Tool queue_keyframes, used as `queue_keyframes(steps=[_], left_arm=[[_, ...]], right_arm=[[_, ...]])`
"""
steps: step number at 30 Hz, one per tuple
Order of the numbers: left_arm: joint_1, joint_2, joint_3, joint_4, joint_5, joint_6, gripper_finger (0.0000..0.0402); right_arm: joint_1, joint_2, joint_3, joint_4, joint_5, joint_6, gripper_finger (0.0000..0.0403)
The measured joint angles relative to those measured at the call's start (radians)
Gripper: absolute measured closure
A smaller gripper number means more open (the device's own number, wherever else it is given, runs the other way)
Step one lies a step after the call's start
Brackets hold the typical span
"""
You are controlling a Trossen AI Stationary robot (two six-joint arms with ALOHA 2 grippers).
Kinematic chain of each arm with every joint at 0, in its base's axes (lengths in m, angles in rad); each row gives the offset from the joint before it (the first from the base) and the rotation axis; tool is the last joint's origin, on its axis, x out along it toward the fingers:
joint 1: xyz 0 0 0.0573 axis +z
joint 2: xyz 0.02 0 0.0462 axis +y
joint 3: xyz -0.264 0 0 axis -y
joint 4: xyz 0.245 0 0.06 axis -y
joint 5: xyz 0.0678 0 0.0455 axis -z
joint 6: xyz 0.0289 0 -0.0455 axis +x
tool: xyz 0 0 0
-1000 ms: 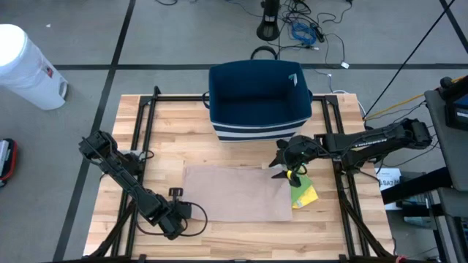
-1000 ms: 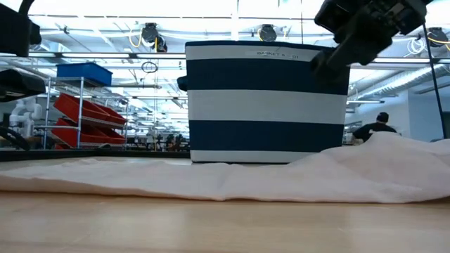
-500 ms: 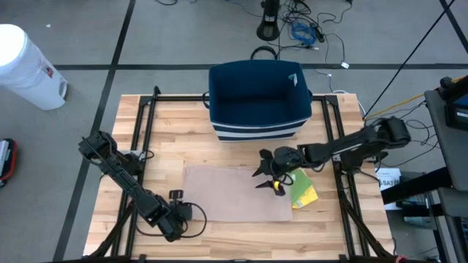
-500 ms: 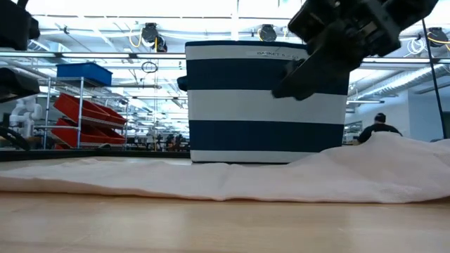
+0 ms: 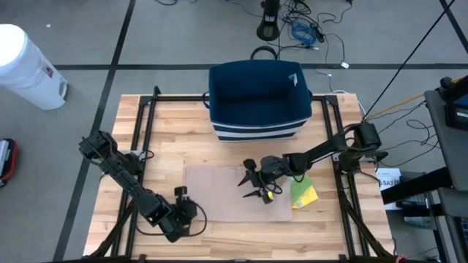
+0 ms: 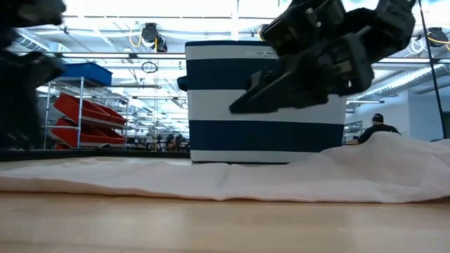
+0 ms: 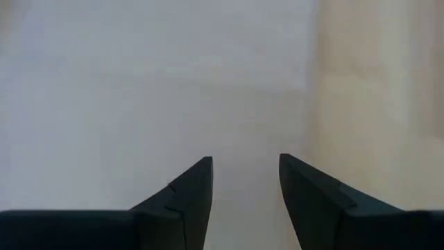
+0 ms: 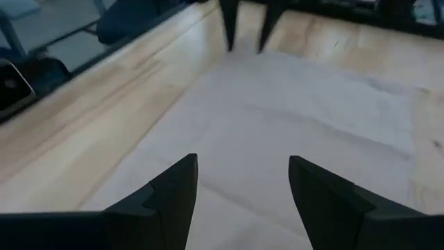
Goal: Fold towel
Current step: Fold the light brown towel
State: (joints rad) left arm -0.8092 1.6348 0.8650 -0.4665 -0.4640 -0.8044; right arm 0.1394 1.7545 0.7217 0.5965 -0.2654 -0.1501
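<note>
A beige towel (image 5: 219,193) lies spread flat on the wooden table; in the low view the towel (image 6: 211,183) humps up at its right end. My right gripper (image 5: 247,188) hovers open over the towel's middle-right part, fingers pointing toward the table's left; its wrist view shows the towel (image 8: 298,104) beyond the open right gripper (image 8: 243,170). My left gripper (image 5: 179,192) stands open at the towel's near-left corner. In its wrist view the left gripper (image 7: 245,167) sits over the towel's edge (image 7: 305,83), with bare wood beside it. Whether it touches the cloth, I cannot tell.
A navy-and-white striped basket (image 5: 257,102) stands at the table's far middle, behind the towel. A yellow-green object (image 5: 303,193) lies just right of the towel. Black frame rails (image 5: 142,131) run along both table sides. Bare wood shows along the near edge.
My right gripper has swung from the towel's far-right corner toward the table's left and a little nearer, and now hangs over the towel's middle-right, staying open. The towel has not moved.
</note>
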Motion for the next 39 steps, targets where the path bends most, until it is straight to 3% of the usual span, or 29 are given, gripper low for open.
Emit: queue_keyframes(steps=[4,10,13,19,23,31,39], left_arm=[[0.024,0.0,0.0,-0.065,-0.144,-0.061,0.0229],[0.092,0.015,-0.017,-0.186,-0.127,-0.185,0.0229],[0.12,0.023,-0.07,-0.136,-0.064,-0.183,0.0229],[0.165,0.017,-0.165,0.077,-0.063,-0.152,0.0229],[0.192,0.018,-0.181,0.113,-0.06,-0.099,0.0229],[0.266,0.018,-0.185,0.023,-0.065,-0.03,0.0229],[0.314,0.018,-0.184,-0.174,-0.087,-0.107,0.0229]], right_arm=[[-0.002,0.058,0.05,-0.045,-0.003,-0.028,0.019],[-0.002,0.071,0.132,-0.364,-0.003,-0.061,0.019],[0.001,0.052,0.141,-0.468,-0.003,-0.064,0.019],[0.002,0.019,0.142,-0.562,-0.004,-0.065,0.019],[0.001,0.019,0.141,-0.622,-0.003,-0.071,0.019],[-0.001,0.021,0.141,-0.54,-0.002,-0.048,0.019],[-0.007,0.097,0.141,-0.367,0.012,-0.022,0.0191]])
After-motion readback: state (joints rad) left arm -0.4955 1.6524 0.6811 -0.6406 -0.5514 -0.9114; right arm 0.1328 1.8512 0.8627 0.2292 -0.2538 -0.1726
